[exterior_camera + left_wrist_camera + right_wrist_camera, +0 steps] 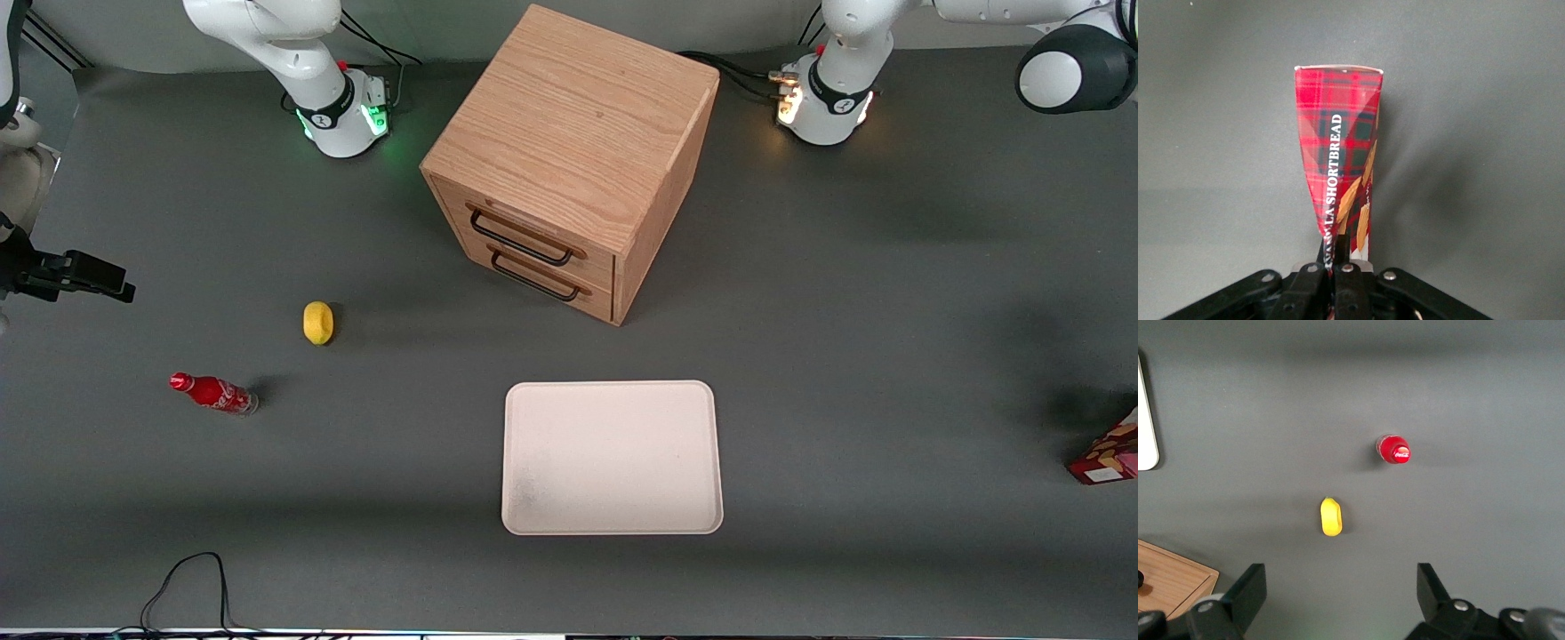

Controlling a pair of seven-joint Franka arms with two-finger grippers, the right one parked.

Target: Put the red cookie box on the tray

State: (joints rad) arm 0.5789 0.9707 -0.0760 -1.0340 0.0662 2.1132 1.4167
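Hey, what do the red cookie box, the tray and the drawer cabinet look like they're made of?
The red cookie box looks like printed cardboard: tartan pattern, lettering, folded edges. The claw is shut on its end, toward the working arm's end of the table. The tray seems matte cream plastic, with a moulded rim and one scuffed grey corner. The drawer cabinet looks like light wood, perhaps veneer, with visible grain and dark metal-looking handles.

1. Even, moderately bright overhead light; the grey tabletop shows no glare
2. Soft shadows fall beside the wooden drawer cabinet; a dark blurred patch lies above the red cookie box
3. Wrist view: the gripper near the lens is dim and soft; box print stays legible
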